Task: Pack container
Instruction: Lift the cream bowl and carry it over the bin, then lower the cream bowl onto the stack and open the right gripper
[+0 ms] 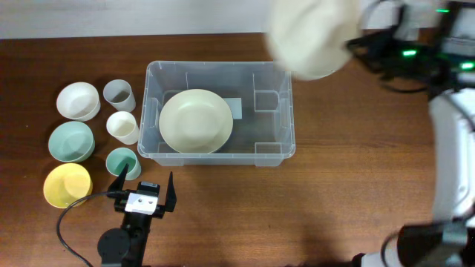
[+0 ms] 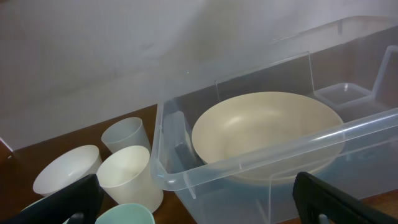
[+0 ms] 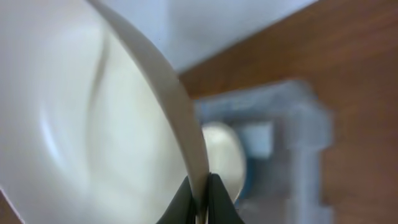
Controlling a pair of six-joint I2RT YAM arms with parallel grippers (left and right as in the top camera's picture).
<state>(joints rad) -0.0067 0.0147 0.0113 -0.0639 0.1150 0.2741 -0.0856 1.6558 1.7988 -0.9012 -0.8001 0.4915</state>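
Clear plastic, the container (image 1: 261, 141) sits mid-table with a cream bowl (image 1: 196, 121) in its left half and its right half bare; we see open wood table (image 1: 334, 208) from its 3 to 6 o'clock, while 3 bowls (image 1: 71, 141) and 3 cups (image 1: 122, 127) crowd its 9 o'clock side. Our left gripper (image 1: 145, 179) hangs at its 7 o'clock, just off the near rim, jaws spread wide and touching nothing. Our right gripper (image 3: 200, 202) is pinched tight on the rim of a pale bowl (image 3: 93, 124), raised over the container's 1 o'clock corner.

No readable text — the label (image 1: 236, 108) on the container (image 1: 258, 127) is too small.
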